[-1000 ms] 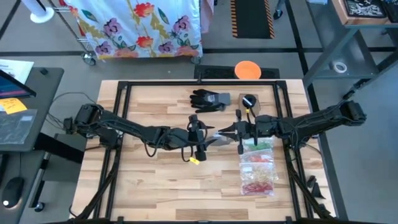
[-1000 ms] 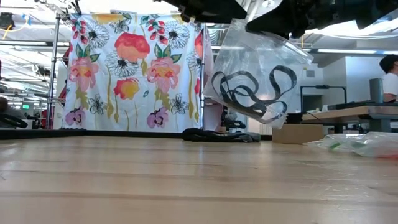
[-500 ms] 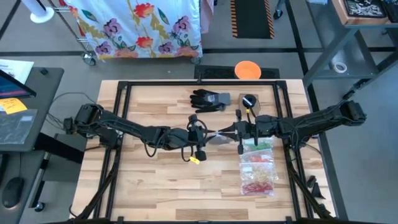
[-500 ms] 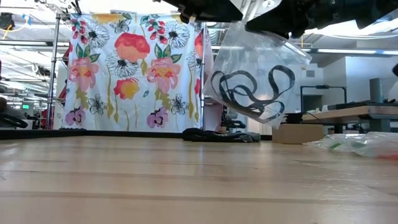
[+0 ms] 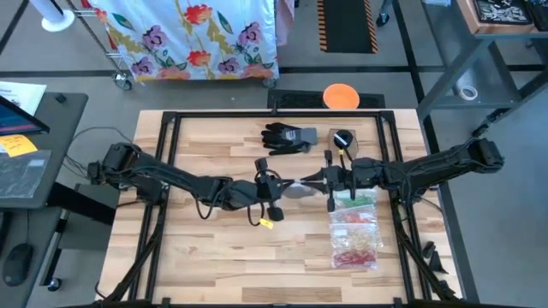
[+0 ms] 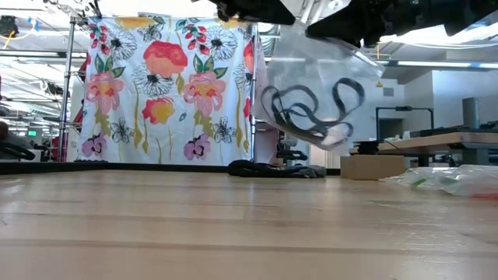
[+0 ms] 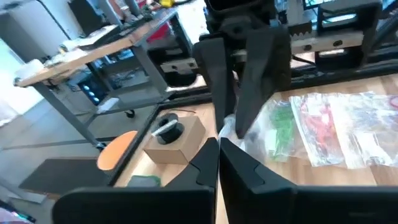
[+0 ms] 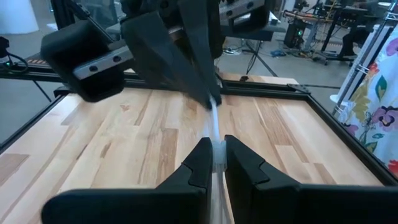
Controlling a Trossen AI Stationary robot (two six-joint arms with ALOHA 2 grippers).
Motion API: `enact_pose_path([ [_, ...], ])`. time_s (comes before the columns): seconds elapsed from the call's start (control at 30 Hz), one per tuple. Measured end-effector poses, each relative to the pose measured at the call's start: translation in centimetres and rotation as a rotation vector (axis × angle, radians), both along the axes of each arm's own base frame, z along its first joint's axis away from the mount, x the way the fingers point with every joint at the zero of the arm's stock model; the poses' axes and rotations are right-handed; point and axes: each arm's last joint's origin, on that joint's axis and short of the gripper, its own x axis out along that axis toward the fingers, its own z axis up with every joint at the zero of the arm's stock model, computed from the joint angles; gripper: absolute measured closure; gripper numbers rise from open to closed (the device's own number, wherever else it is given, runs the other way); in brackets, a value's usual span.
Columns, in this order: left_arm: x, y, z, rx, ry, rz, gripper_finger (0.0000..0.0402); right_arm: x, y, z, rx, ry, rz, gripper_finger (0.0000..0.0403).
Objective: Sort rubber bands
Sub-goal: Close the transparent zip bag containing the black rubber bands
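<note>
My left gripper (image 5: pixel 286 186) is shut tight on 1 edge of the clear bag (image 6: pixel 315 93). My right gripper (image 5: pixel 310 182) pinches the other edge. The bag hangs in the air over the table (image 5: pixel 214 248). Black rubber bands (image 6: pixel 307 109) sag at its bottom. I think they are light, soft and floppy. The bag looks thin and slippery, so I should pinch hard near the top rim. More bags (image 5: pixel 356 229) of bands lie by my right arm.

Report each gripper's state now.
Left gripper: shut on the clear bag of black rubber bands.
Right gripper: shut on the same bag.
</note>
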Motion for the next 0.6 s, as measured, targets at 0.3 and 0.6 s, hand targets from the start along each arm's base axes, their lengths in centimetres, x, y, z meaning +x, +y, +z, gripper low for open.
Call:
enact_pose_path([
  [0.3, -2.2, -2.1, 1.6, 0.078, 0.007, 0.134, 0.0401, 0.0, 0.0, 0.0, 0.0, 0.004, 0.001, 0.0372],
  [0.6, -4.4, -4.6, 2.6, 0.194, 0.002, 0.348, 0.0401, 0.0, 0.0, 0.0, -0.001, 0.008, 0.0, 0.0372],
])
